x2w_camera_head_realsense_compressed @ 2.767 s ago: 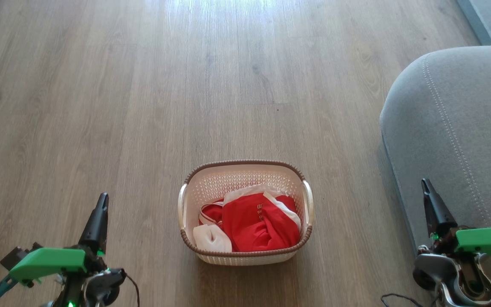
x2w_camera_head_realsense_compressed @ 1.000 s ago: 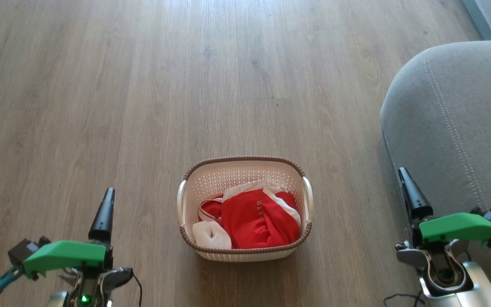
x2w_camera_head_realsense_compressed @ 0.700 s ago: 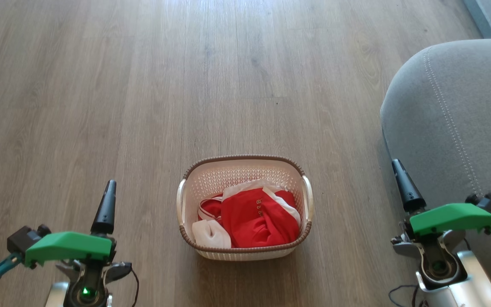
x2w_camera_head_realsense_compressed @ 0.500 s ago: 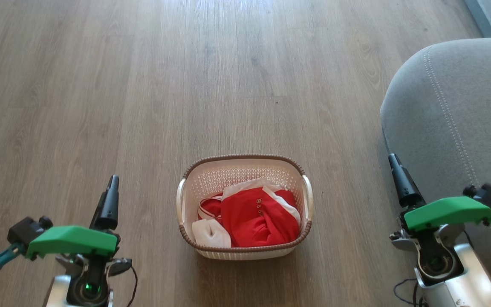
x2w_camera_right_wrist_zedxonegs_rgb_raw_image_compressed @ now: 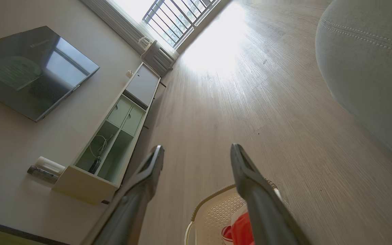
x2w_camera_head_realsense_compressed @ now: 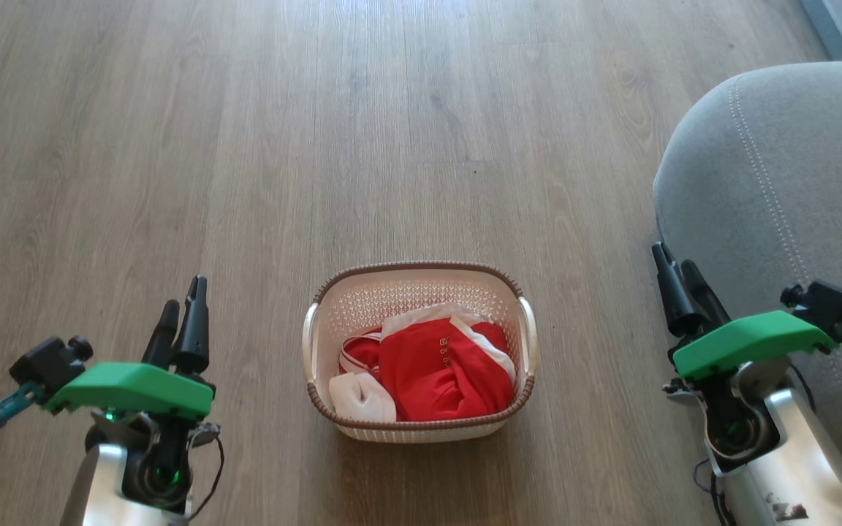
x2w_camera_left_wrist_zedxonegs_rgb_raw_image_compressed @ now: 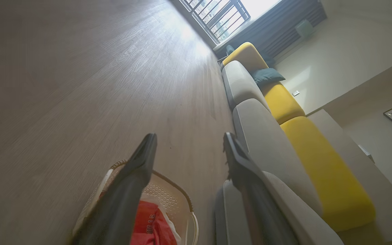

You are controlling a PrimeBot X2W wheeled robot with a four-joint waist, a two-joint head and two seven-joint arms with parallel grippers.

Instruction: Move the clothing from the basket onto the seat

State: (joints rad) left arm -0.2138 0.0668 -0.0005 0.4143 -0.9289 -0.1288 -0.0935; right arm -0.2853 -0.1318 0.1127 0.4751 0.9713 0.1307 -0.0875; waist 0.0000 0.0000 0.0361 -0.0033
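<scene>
Head view: we are holding the left tool (x2w_camera_head_realsense_compressed: 184, 292) and right tool (x2w_camera_head_realsense_compressed: 672, 256) low, flanking the basket (x2w_camera_head_realsense_compressed: 418, 266) on the floor (x2w_camera_head_realsense_compressed: 172, 146), likely staging a reach. The clothing (x2w_camera_head_realsense_compressed: 435, 365) is lying heaped inside, the seat (x2w_camera_head_realsense_compressed: 779, 183) beside the right tool.
Left wrist view: fingers (x2w_camera_left_wrist_zedxonegs_rgb_raw_image_compressed: 138, 170) are standing parted, gripping nothing.
Right wrist view: likewise parted, empty, pointing forward above the basket.

clothing (x2w_camera_head_realsense_compressed: 443, 372): red, white panels, small gold lettering | basket (x2w_camera_head_realsense_compressed: 406, 296): cream-white, perforated, brown woven-look rim | seat (x2w_camera_head_realsense_compressed: 794, 183) right of basket: grey, pale stitch line | floor (x2w_camera_head_realsense_compressed: 245, 146): grey-brown wood grain | left gripper (x2w_camera_head_realsense_compressed: 184, 291), right gripper (x2w_camera_head_realsense_compressed: 672, 255) either side of basket: dark fingers, green covers | sofa back (x2w_camera_left_wrist_zedxonegs_rgb_raw_image_compressed: 318, 163): yellow
</scene>
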